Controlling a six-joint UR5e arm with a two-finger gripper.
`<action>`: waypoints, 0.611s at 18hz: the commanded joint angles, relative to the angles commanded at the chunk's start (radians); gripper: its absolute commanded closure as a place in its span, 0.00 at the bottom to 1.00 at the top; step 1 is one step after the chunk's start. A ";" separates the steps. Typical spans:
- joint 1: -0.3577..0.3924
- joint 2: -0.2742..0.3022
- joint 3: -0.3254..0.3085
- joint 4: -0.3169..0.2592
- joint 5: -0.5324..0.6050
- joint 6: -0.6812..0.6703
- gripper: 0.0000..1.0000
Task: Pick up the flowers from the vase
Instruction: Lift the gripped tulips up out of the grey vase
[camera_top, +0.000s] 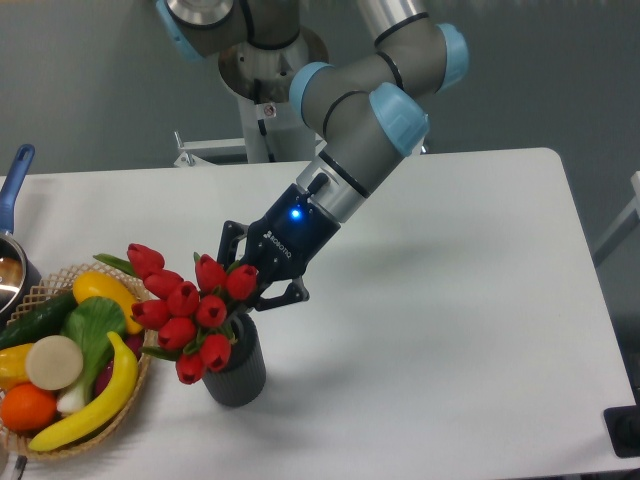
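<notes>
Tulips: the bunch of red tulip buds (190, 315) sits in the ribbed grey vase (235, 372), near the worktop's (450, 300) front-left corner, heads leaning left.
Handling: likely light, soft heads; best held at the stems, not the buds.
Claw: the claw (252, 290) is buried behind the buds; whether it pinches the stems I cannot tell.
Neighbour: wicker fruit basket (135, 385) just left, toward the left edge.

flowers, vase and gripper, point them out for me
flowers (190, 310), fixed camera view, on a red bud mid-bunch
vase (236, 375), fixed camera view, on its ribbed dark side
gripper (250, 290), fixed camera view, between the fingertips at the bunch
</notes>
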 joint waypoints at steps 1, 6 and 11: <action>-0.003 0.008 0.003 0.000 0.000 -0.018 0.75; -0.008 0.026 0.041 0.000 0.000 -0.103 0.75; -0.015 0.060 0.072 0.000 0.000 -0.196 0.75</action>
